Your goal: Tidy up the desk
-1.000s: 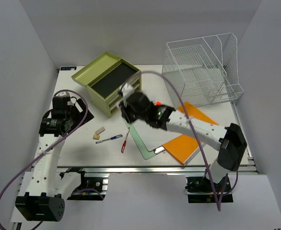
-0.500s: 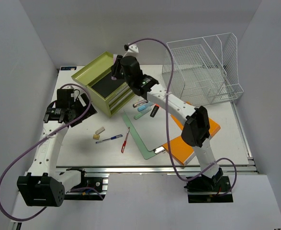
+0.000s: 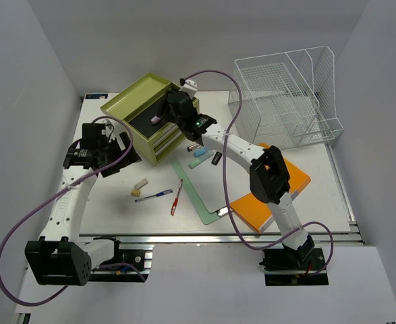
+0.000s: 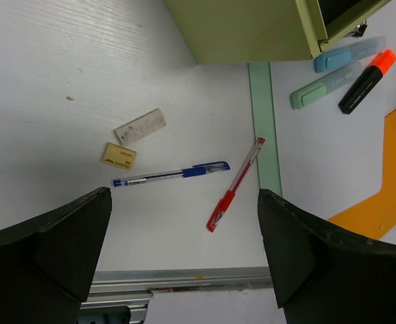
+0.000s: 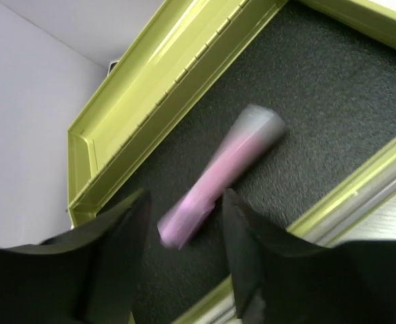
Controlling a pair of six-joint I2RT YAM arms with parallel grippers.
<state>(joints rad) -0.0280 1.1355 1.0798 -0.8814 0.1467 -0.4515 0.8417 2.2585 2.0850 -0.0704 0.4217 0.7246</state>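
Note:
The white desk carries an olive-green drawer box with its lid up. My right gripper hovers over the box's black-lined top tray. Its fingers stand open around a blurred pink highlighter, which looks loose between them. My left gripper hangs wide open above the desk's left front, with nothing between its fingers. Under it lie a blue pen, a red pen and two erasers.
A blue highlighter, a green one and a black-and-orange marker lie by the box on a green clipboard. An orange notebook lies to its right. A white wire tray rack stands back right.
My right arm swung from above the clipboard to over the box's top tray with the pink highlighter. Its fingers have spread and the highlighter has come loose. The left arm shifted slightly.

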